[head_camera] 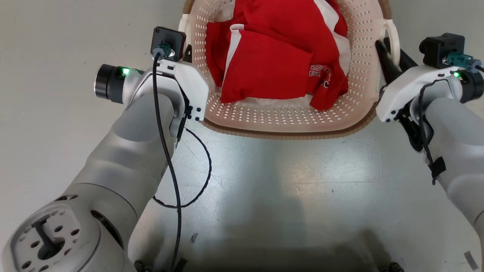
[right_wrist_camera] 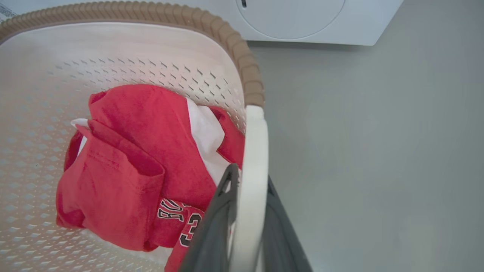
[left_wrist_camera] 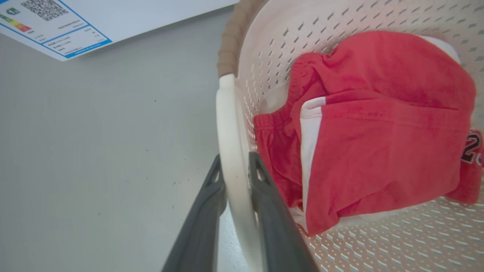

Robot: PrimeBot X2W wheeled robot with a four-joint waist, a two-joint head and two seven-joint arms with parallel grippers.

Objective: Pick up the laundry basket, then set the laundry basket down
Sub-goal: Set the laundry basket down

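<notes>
A: Where is the basket?
B: At 12 o'clock, just past a patch of floor. Red clothes lie in it.
A: Why a gripper on each side?
B: So it lifts level, I think. The left gripper, at 10 o'clock, has its fingers squeezed on the left handle — one finger on each side of the white loop. The right gripper, at 2 o'clock, pinches the right handle the same way.
A: Is it off the floor?
B: I can't tell. Its bottom is hidden.
A: Is there room to move?
B: Yes. There is open floor at 9, at 3 and back at 6. The brown rim sits just past each handle, so the fingers have little room to slide. Far off at 12 stands the washer — the one thing to keep away from.
</notes>
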